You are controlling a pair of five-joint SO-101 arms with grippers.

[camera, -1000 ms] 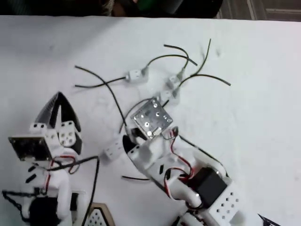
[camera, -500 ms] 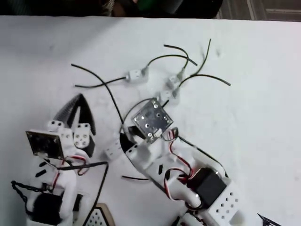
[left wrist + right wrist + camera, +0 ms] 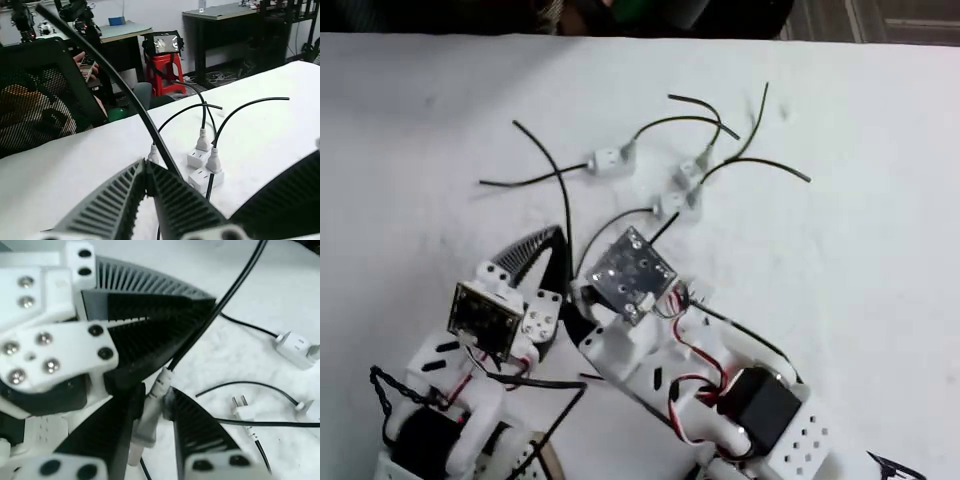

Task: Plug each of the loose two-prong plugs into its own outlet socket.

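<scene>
I have both arms meeting near the near edge of the white worktop (image 3: 860, 290), left of its middle. The right gripper (image 3: 154, 394) is clenched on a small white 2-prong plug (image 3: 149, 415), gripping its body crosswise, and the plug's thin black cable (image 3: 235, 285) runs out past the fingertips. Just beyond the plug, the left gripper (image 3: 148, 172) is shut and empty beside that same cable, which arcs up toward the far edge.

I read the hold as the right gripper's alone. The lead looks springy, and 1 arm steadying it would let the other set the plug's angle without the cable twisting it round. The prong end seems to point back into the right gripper's palm, though that part is too shadowed to be sure. If so, the plug needs turning before insertion.

Nearer the worktop's middle, a white socket block (image 3: 196, 159) carries a seated white plug (image 3: 203, 142). A second socket block (image 3: 201, 180) touching it carries another seated plug (image 3: 214, 162).

From the right wrist I also see a loose white plug (image 3: 241, 407) lying on its side, prongs bare. Near it is a white socket (image 3: 295, 346) with its 2 slots showing — my likely target.
</scene>
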